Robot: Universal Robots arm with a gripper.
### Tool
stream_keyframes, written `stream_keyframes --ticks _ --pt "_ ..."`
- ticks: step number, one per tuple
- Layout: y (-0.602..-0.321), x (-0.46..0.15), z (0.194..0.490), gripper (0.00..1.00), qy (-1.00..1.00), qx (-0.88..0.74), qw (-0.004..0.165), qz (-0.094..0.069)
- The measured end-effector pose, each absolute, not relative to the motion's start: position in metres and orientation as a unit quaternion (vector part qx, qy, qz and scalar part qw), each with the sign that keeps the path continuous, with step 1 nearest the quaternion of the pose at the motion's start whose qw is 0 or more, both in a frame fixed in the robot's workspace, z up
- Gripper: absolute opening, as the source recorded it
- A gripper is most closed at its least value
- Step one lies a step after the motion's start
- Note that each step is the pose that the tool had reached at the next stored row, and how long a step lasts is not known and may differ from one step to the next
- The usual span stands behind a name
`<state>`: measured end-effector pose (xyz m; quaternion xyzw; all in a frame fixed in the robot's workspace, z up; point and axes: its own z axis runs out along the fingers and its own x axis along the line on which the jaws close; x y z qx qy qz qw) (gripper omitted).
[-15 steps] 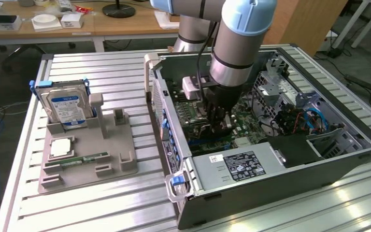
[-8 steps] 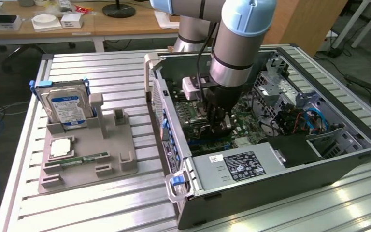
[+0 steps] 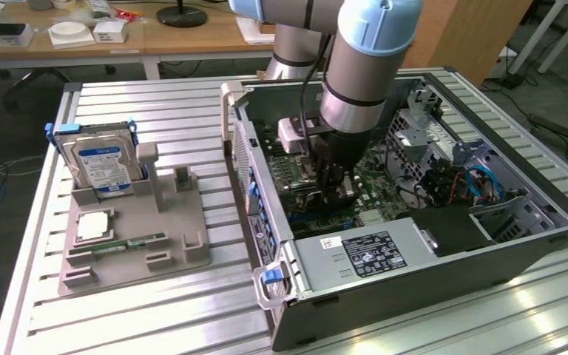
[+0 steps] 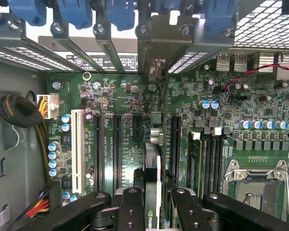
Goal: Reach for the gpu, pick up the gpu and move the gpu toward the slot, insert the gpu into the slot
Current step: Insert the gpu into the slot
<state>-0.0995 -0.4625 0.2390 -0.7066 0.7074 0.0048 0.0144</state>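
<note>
One robot arm is seen reaching down into an open computer case (image 3: 546, 229) that lies on a slatted metal table (image 3: 136, 318). The gripper (image 4: 156, 204) is closed on the gpu (image 4: 153, 187), which is held edge-on between the black fingers (image 4: 130, 209), with its metal end bracket (image 4: 156, 62) standing among the rear slot covers of the case. The card is positioned over the green motherboard (image 4: 130, 159), directly above a long black expansion slot lying between two others (image 4: 117, 149) (image 4: 174, 144); whether it is fully seated cannot be told. A white slot (image 4: 77, 151) is seen further along, and an empty CPU socket (image 4: 257, 185) lies on the other side. On the exterior view's left, a grey parts holder (image 3: 136, 251) carries a blue-labelled hard drive (image 3: 104, 163) upright, with a memory stick (image 3: 131, 242) lying near it.
</note>
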Motion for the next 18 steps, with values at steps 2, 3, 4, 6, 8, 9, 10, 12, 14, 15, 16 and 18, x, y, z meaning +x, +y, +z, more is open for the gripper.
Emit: stream_keyframes --ticks 2,3,4,6,8,9,10,12,14,15,16,18 --pt "-0.4625 -0.0997 0.2389 0.26 0.707 -0.707 0.014 0.005" --pt "-0.4626 -0.0998 0.2389 0.26 0.707 -0.707 0.014 0.005" --pt "-0.4626 -0.0998 0.2388 0.26 0.707 -0.707 0.014 0.005" --pt "-0.4626 -0.0998 0.2375 0.26 0.707 -0.707 0.014 0.005" --pt "-0.4626 -0.0998 0.2362 0.26 0.707 -0.707 0.014 0.005" --pt "-0.4626 -0.0998 0.2362 0.26 0.707 -0.707 0.014 0.005" --pt "-0.4625 -0.0998 0.2362 0.26 0.707 -0.707 0.014 0.005" --pt "-0.4625 -0.0998 0.2362 0.26 0.707 -0.707 0.014 0.005" --pt "-0.4625 -0.0998 0.2361 0.26 0.707 -0.707 0.014 0.005" --pt "-0.4626 -0.0999 0.2360 0.26 0.707 -0.707 0.014 0.005" --pt "-0.4625 -0.0998 0.2348 0.26 0.707 -0.707 0.014 0.005" --pt "-0.4626 -0.0998 0.2335 0.26 0.707 -0.707 0.014 0.005"
